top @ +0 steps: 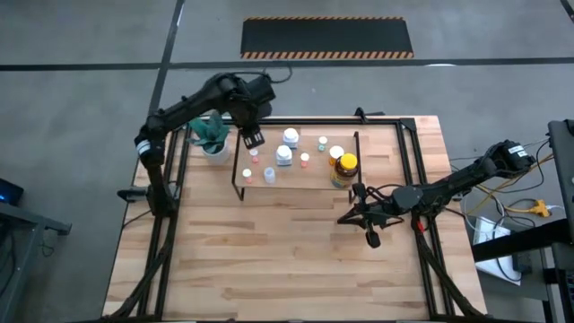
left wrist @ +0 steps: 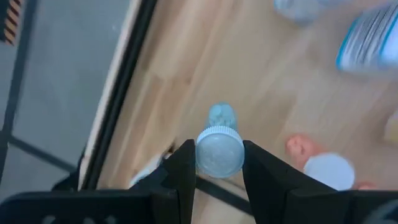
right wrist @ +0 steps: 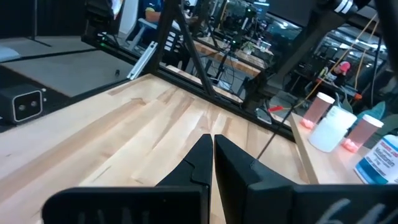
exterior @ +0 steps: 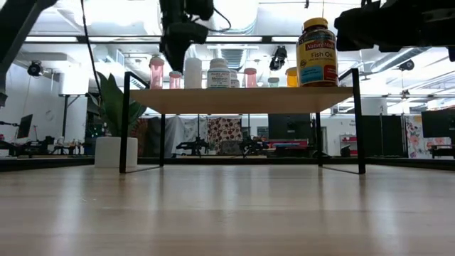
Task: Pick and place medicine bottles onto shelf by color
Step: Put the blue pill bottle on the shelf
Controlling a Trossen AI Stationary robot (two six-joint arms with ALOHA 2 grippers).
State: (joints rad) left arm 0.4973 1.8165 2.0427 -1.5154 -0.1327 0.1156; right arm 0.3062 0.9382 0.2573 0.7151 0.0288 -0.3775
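Observation:
The shelf (top: 296, 184) is a light-wood board on black rod legs; in the low view the shelf (exterior: 242, 99) carries several small bottles and the large amber fish-oil bottle (exterior: 317, 53). From above I see white bottles (top: 286, 145), white-capped pink ones (top: 254, 153) and the amber bottle (top: 345, 167). My left gripper (top: 251, 138) hangs over the shelf's far left corner, shut on a tiny pale-capped bottle (left wrist: 219, 149). My right gripper (right wrist: 213, 142) is shut on nothing, over the table (top: 359, 213) by the shelf's near right corner. My left gripper pinches the tiny bottle by its ridged pale cap (left wrist: 219, 155) between the two fingers (left wrist: 183, 168), coming from above and pointing down. The bottle's body (left wrist: 221, 116) hangs below the cap, lifted clear above the shelf board.
A white pot with a green plant (top: 213, 136) stands just left of the shelf, close under my left arm. Below the held bottle sit a white-capped pink bottle and a blue-labelled white bottle (left wrist: 370, 43). Bare table wood lies in front of the shelf (top: 269, 251).

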